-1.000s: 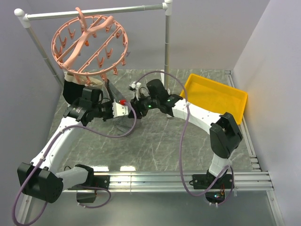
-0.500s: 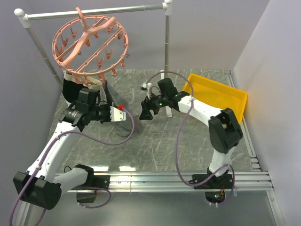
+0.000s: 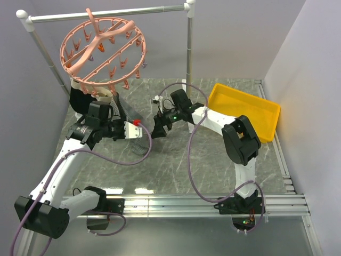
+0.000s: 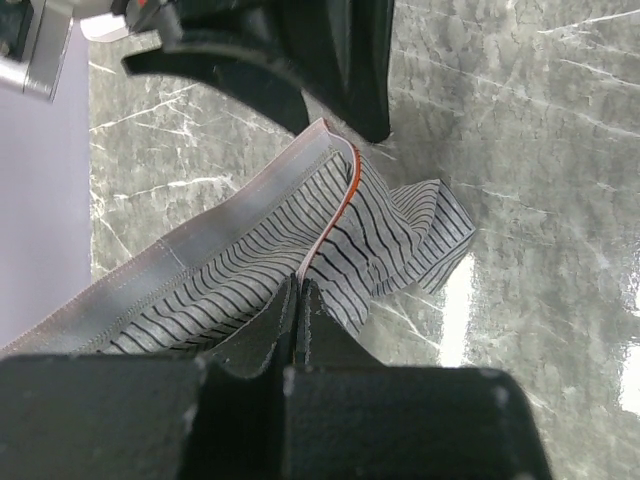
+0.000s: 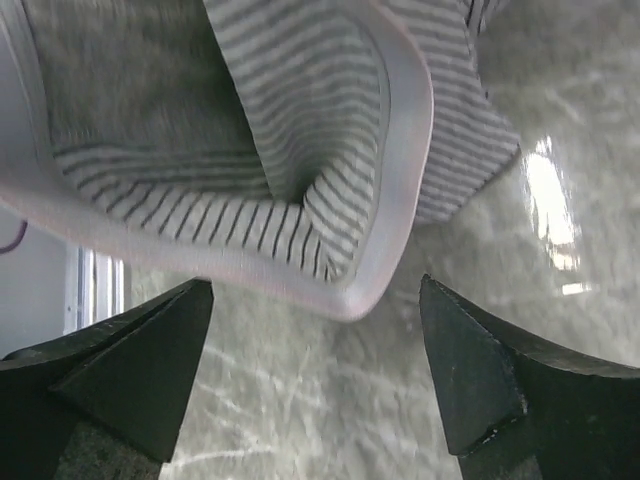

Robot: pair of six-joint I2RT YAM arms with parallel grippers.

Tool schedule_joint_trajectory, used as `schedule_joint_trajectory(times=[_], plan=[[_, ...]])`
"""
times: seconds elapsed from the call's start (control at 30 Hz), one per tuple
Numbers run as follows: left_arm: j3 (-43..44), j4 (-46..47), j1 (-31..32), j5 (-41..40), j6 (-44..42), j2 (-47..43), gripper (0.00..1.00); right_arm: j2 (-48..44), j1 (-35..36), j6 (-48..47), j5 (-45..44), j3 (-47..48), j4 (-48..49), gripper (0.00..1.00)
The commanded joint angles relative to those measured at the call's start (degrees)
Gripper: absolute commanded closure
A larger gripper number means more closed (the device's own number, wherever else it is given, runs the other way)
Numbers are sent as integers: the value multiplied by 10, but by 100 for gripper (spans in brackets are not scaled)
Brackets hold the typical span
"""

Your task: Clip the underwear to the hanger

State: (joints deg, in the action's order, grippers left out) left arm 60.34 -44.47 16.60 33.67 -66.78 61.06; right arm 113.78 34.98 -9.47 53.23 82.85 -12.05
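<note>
Since a second ago, my right end effector point(image 5: 315, 300) has opened wide and dropped lower beside the cloth, with its elbow drawn in over the table point(image 3: 170, 165). Its fingers now stand apart on either side of a waistband corner and touch nothing. My left end effector point(image 4: 300, 300) stays clamped together on the underwear point(image 4: 380, 240), pinching the edge of the waistband. The garment hangs from it low over the table, and its bottom folds seem to rest on the marble. Beyond and above, the hanger point(image 3: 101, 50) hangs off the rail point(image 3: 106, 15) with its clips dangling. To do this well, I'd close the right on that corner, pull the waistband taut between both, then raise it squarely under a rim clip.
</note>
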Motion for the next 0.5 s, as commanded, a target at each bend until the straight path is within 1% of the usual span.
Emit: schedule_joint_trajectory(times=[0.0,0.1,0.13,0.2,0.27,0.3,0.37,0.4,0.43,0.47], plan=[[13,3,2,16,1,-16,100,10,9,17,29,29,42,11],[13,6,1,14,6,-16,100,13,12,25,36,29,56,26],[12,11,2,14,13,-16,99,12,12,29,39,28,66,40],[15,17,2,15,22,-13,99,7,12,38,40,21,76,54],[16,25,2,17,38,-12,100,2,12,29,43,22,64,86],[14,30,2,14,44,-11,99,-2,12,24,40,23,50,100],[7,53,2,6,78,-14,91,-23,10,16,30,16,37,100],[5,64,0,0,122,-19,86,-32,8,13,19,14,24,100],[4,75,-3,1,144,-23,75,-52,5,10,16,7,18,100],[3,88,-10,3,165,-27,72,-62,-1,8,11,4,11,100]])
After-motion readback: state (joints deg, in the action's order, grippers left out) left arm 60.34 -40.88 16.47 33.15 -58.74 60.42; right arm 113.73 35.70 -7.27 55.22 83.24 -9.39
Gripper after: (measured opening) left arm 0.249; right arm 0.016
